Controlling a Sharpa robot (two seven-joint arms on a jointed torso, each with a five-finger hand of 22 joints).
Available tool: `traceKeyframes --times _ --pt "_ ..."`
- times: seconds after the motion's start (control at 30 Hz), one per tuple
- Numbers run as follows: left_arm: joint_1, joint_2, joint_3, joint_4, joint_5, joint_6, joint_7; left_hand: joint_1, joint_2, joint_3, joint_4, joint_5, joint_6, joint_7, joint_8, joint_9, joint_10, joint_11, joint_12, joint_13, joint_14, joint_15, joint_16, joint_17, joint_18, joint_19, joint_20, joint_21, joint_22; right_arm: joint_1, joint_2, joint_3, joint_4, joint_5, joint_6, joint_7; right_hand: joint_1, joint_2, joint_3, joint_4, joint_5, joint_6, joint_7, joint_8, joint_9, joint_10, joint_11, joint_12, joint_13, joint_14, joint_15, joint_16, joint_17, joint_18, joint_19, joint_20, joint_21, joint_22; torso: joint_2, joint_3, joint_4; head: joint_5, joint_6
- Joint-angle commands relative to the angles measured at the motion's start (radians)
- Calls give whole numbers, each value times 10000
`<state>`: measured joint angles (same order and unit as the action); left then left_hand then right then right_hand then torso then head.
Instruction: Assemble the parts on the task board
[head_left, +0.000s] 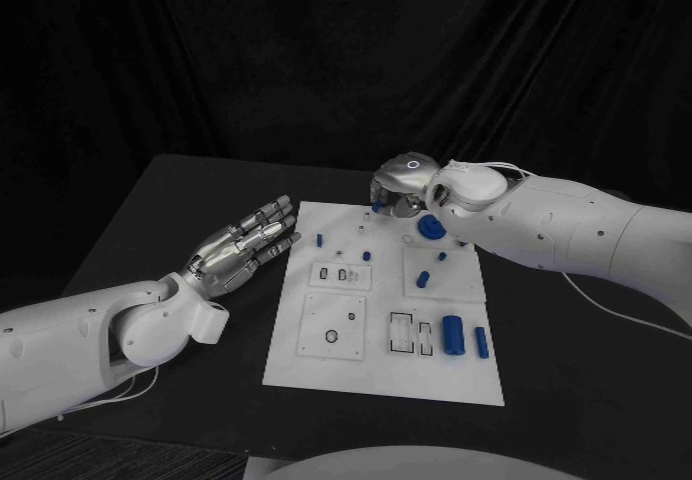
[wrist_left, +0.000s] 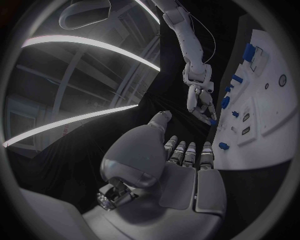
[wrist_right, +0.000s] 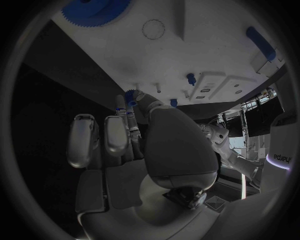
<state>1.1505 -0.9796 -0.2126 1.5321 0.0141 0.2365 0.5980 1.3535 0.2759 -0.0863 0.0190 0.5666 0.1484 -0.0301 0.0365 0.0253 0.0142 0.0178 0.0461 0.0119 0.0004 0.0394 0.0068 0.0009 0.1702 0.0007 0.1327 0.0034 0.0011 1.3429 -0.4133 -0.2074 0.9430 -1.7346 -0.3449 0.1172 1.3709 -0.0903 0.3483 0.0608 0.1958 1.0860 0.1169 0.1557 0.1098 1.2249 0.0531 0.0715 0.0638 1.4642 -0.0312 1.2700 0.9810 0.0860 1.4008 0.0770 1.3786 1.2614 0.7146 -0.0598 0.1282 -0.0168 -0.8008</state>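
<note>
While the right hand (head_left: 401, 190) reaches down at the far edge of the white task board (head_left: 378, 372), its fingertips pinch a small blue gear (wrist_right: 130, 95) just above the board, near the large blue gear (head_left: 430, 228). Left hand (head_left: 242, 245) hovers flat beside the board's left edge, fingers extended, holding nothing
</note>
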Motion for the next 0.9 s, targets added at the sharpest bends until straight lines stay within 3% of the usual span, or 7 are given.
traceKeyframes --times 0.03,0.4,0.67,0.9 --pt "21 31 10 3 -3 33 122 -95 -9 1 -87 54 21 33 57 7 -6 76 63 16 -4 101 -68 -9 -59 -7 99 -34 -11 -14 31 6 -20 -73 -143 -165 29 67 27 22 -18 103 -165 4 809 8 43 -48 1 52 74 27 -4 -134 26 55 47 11 15 0 18 -5 11" --pt "21 41 10 8 -3 36 109 -100 -3 9 -102 58 18 33 56 7 -5 82 66 17 -4 112 -68 -9 -61 -7 108 -34 -11 -16 133 6 -58 -73 19 -123 11 64 43 40 -67 38 -153 -42 818 -36 55 -80 -4 43 84 31 4 -135 26 74 49 29 24 -3 50 24 1" --pt "21 71 10 -7 -3 54 102 -101 1 18 -119 62 15 37 56 6 -4 86 70 17 -4 119 -68 -9 -63 -7 114 -34 -11 -29 237 6 -163 -73 80 -84 22 71 61 39 -77 9 -147 -63 823 -52 59 -86 -5 38 89 32 9 -134 22 81 47 31 5 -13 5 91 -15" --pt "21 98 10 -41 -3 75 93 -101 5 25 -132 66 16 42 57 6 -4 89 70 17 -4 125 -68 -9 -64 -7 119 -34 -11 -59 328 6 -236 -73 127 -48 -2 56 64 57 -110 -47 -125 -104 830 -94 79 -96 -6 21 105 18 -17 -128 2 97 28 13 14 -3 11 144 -63"
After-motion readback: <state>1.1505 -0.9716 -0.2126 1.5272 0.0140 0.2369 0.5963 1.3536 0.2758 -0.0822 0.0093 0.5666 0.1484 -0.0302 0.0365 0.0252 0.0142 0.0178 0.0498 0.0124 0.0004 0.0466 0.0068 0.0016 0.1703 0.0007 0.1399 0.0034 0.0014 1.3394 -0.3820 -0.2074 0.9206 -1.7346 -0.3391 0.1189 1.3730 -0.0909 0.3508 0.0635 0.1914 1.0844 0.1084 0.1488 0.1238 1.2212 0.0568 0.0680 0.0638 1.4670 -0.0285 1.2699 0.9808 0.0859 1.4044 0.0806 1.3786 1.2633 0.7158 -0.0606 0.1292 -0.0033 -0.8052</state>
